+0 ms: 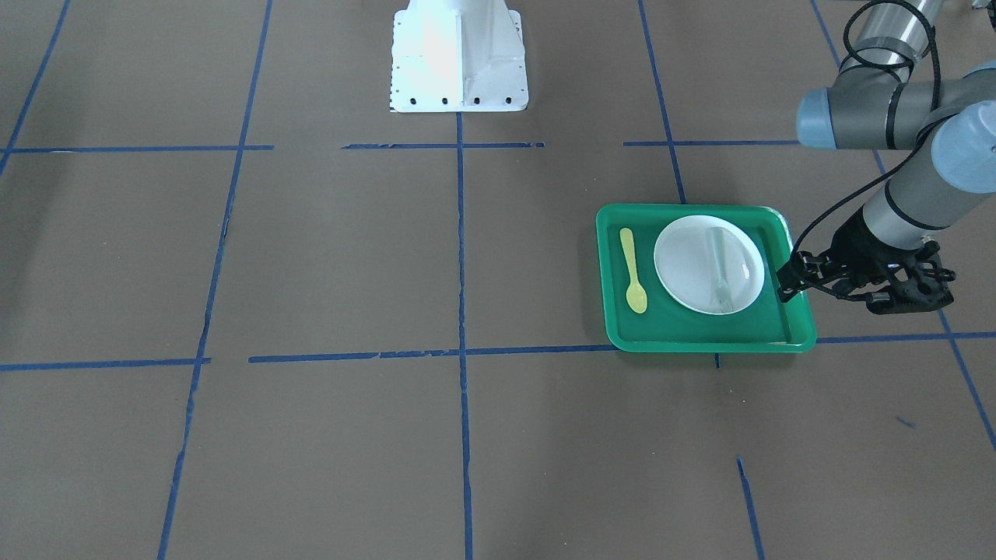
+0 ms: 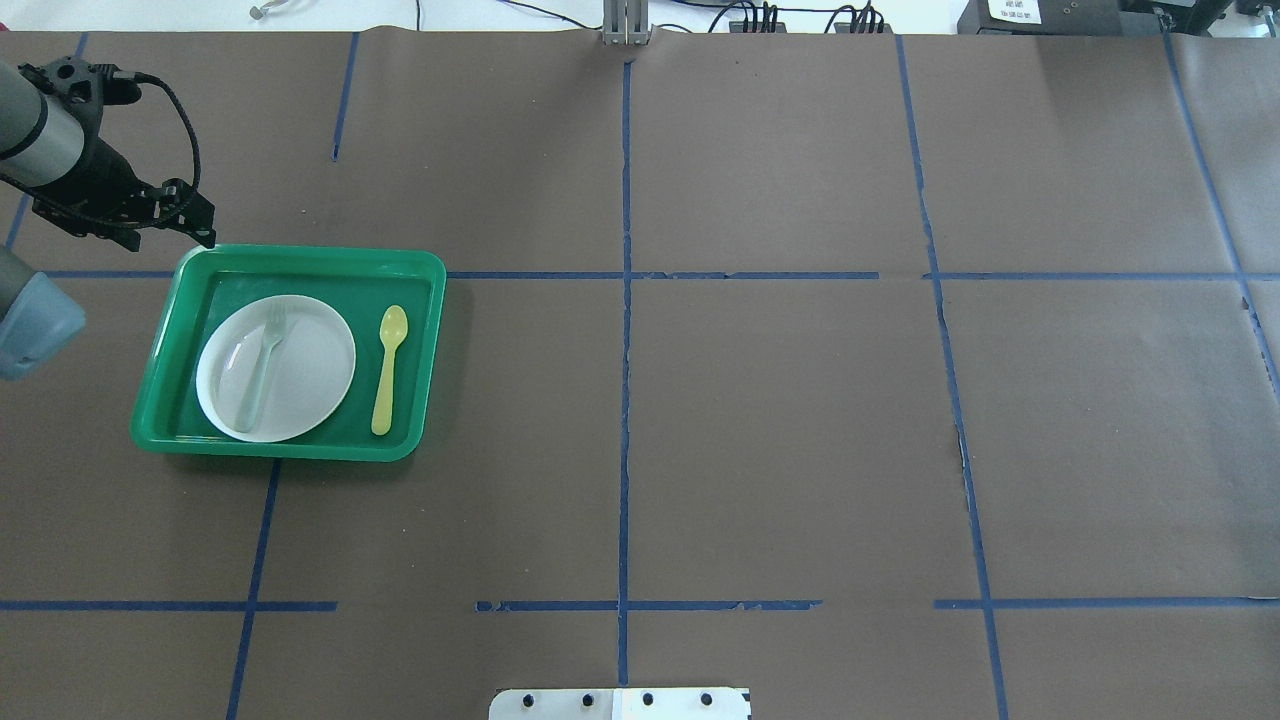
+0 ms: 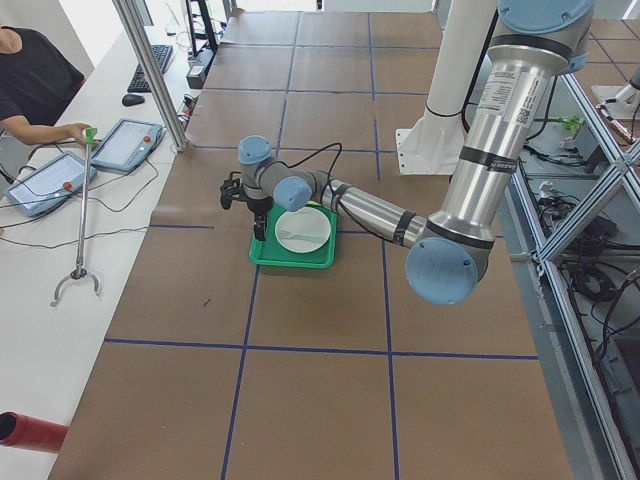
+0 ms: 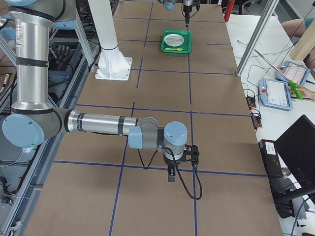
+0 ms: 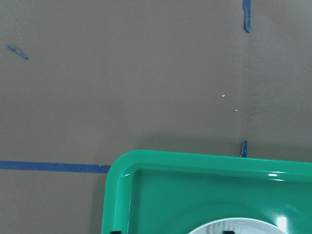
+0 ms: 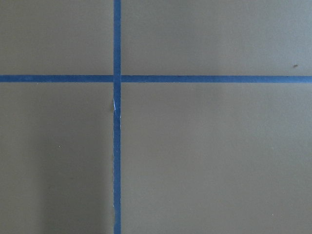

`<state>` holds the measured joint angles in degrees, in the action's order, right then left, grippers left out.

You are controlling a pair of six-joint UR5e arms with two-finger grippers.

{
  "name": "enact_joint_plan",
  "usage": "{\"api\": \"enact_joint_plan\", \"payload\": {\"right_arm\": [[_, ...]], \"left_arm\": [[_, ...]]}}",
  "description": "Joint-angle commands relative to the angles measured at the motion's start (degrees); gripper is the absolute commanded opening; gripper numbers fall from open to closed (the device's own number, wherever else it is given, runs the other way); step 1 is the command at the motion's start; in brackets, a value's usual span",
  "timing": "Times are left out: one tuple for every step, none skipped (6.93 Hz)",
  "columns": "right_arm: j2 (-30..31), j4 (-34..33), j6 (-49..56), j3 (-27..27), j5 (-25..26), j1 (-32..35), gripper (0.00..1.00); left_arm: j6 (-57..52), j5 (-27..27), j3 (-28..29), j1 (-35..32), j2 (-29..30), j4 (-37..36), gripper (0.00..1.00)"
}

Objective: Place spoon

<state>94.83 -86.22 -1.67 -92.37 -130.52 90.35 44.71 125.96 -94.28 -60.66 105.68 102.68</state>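
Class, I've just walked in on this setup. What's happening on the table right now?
The yellow spoon lies in the green tray, beside the white plate that carries a fork. Nothing grips the spoon. The left end effector hovers empty by the tray's corner on the plate's side, away from the spoon. The right end effector is far off, near a blue tape crossing.
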Motion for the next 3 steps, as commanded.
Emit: {"api": "enact_joint_plan", "payload": {"right_arm": [[0.0, 0.0, 0.0, 0.0, 0.0, 0.0, 1.0], [0.0, 0.0, 0.0, 0.0, 0.0, 0.0, 1.0], [0.0, 0.0, 0.0, 0.0, 0.0, 0.0, 1.0]], "left_arm": [[-0.9, -0.2, -2.3, -0.5, -1.0, -0.5, 1.0], [-6.5, 0.1, -2.3, -2.2, -2.4, -0.9, 1.0], [-12.0, 0.2, -2.3, -5.6, -4.8, -0.9, 1.0]]}}
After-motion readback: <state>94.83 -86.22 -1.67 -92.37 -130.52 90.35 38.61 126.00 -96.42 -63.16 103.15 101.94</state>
